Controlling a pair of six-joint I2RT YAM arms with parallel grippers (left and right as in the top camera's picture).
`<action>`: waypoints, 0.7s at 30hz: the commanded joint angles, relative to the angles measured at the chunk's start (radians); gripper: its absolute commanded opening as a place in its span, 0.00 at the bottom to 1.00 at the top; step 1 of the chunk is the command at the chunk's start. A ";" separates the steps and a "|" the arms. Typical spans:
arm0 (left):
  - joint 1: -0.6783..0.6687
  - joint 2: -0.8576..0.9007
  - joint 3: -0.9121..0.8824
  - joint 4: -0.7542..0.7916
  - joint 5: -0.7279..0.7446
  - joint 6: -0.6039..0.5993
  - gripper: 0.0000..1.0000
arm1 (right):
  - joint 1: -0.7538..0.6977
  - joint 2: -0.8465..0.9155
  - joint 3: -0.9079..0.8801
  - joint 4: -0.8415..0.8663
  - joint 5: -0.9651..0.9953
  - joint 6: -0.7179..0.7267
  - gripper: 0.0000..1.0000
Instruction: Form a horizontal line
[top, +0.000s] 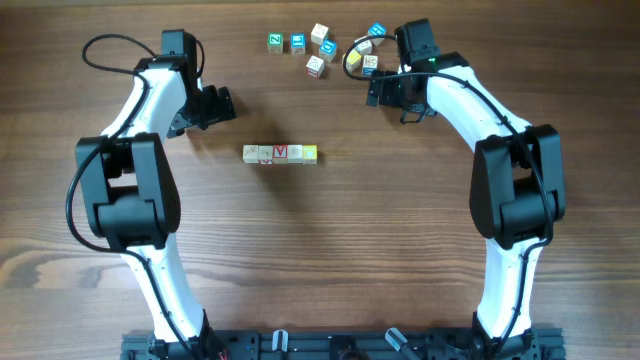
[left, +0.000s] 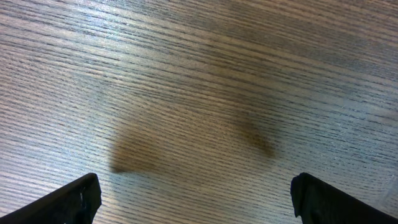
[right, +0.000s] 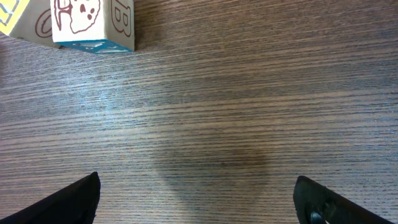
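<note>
Extending the horizontal line (top: 280, 153), which is lying mid-table between the arms, is probably calling for another cube from the loose cubes (top: 322, 48) at the far edge. The right gripper (right: 196, 199), hanging empty with jaws spread wide just beside them, is looking the better choice. The left gripper (left: 196, 198) is hovering equally wide and empty over bare table (left: 186, 74); bunched neighbours are crowding any straddle, and a careless set-down is risking nudging the row.
</note>
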 joint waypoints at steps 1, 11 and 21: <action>-0.003 0.013 -0.002 0.003 -0.013 -0.013 1.00 | 0.002 -0.035 0.023 0.003 0.018 -0.012 1.00; -0.003 0.013 -0.002 0.003 -0.013 -0.013 1.00 | 0.002 -0.027 0.023 0.010 0.017 -0.012 0.99; -0.003 0.013 -0.003 0.003 -0.013 -0.013 1.00 | 0.002 -0.814 0.023 -0.004 0.033 -0.014 1.00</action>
